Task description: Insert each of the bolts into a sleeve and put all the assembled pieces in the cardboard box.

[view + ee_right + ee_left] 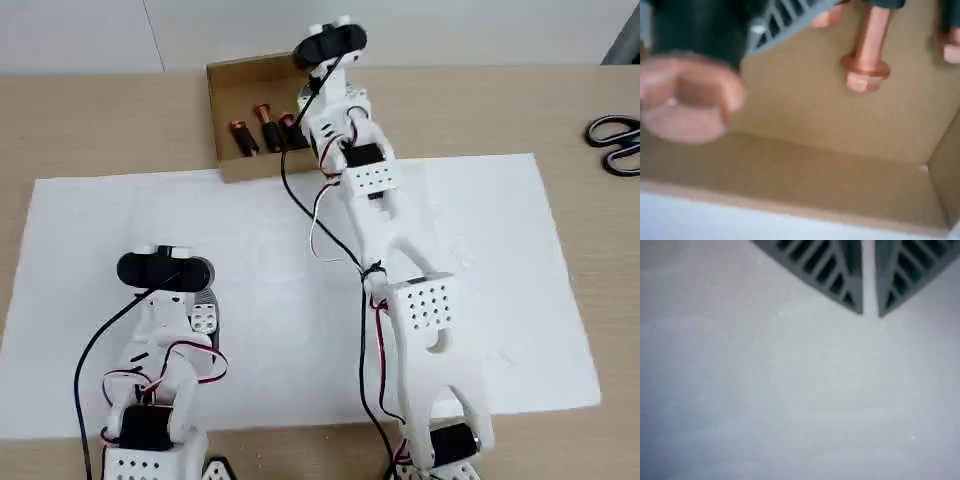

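In the high view, my right arm (400,260) lies stretched across the white paper sheet (480,300) to the shallow brown cardboard box (228,95) at the far side of the tan wooden table (100,120). The right gripper (303,103) is over the right part of the box. Three assembled pieces (268,127), copper bolts in black sleeves, lie side by side on the box floor. My left arm (160,340) sits folded on the sheet, well apart from the box. A pair of black-handled scissors (615,145) lies near the table's right edge, out of the way.

In the left wrist view, the left gripper (870,310) hangs over bare sheet. Its grey ribbed fingers (835,270) are narrowed to a thin slit with nothing between them.

In the right wrist view, a fourth copper bolt (682,102) in its black sleeve (695,25) sits close up beside a grey ribbed finger (785,17). I judge it clamped and held above the floor, since the lying pieces look farther off.

I read this as the placing step, and likely the last, because no loose parts lie on the sheet. Next I would lower slightly and release over the bare cardboard between the lying pieces and the box wall (790,170). I would then lift straight up to clear that wall. The corner beside it is tight.
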`<state>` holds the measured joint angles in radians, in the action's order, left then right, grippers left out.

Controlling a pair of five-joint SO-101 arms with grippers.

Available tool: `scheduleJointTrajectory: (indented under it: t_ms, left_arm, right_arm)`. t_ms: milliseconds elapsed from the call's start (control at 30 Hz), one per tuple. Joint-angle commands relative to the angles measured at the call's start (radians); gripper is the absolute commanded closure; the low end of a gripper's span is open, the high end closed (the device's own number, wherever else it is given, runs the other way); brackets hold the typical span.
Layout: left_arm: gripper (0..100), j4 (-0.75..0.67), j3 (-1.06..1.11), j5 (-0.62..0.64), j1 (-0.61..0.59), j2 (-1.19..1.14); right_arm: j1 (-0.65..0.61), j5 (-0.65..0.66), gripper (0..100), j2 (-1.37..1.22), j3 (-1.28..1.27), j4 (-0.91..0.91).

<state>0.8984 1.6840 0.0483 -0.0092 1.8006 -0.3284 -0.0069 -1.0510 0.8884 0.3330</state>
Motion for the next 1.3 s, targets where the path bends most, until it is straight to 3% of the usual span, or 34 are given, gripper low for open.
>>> scheduleJointTrajectory:
  t_ms: [0, 333, 967, 1067, 1200, 1267]
  left_arm:
    - [99, 0.005, -0.005, -0.003, -0.003, 0.017]
    - [99, 0.005, -0.005, -0.003, -0.003, 0.017]
    - [99, 0.005, -0.005, -0.003, -0.003, 0.017]
    - [99, 0.005, -0.005, -0.003, -0.003, 0.017]
    - [99, 0.005, -0.005, -0.003, -0.003, 0.017]
    - [99, 0.005, -0.005, -0.003, -0.003, 0.017]
  right_arm:
    - [-0.005, -0.012, 99.5, -0.03, 0.132, -0.058]
    - [-0.007, -0.012, 99.5, -0.196, 0.308, -0.053]
    - [-0.007, -0.009, 98.6, -0.216, 0.308, -0.051]
    - [-0.007, -0.009, 91.4, -0.216, 0.308, -0.024]
    - [-0.015, -0.011, 77.5, -0.217, 0.354, 0.153]
    - [-0.018, -0.012, 76.9, -0.223, 0.385, 0.191]
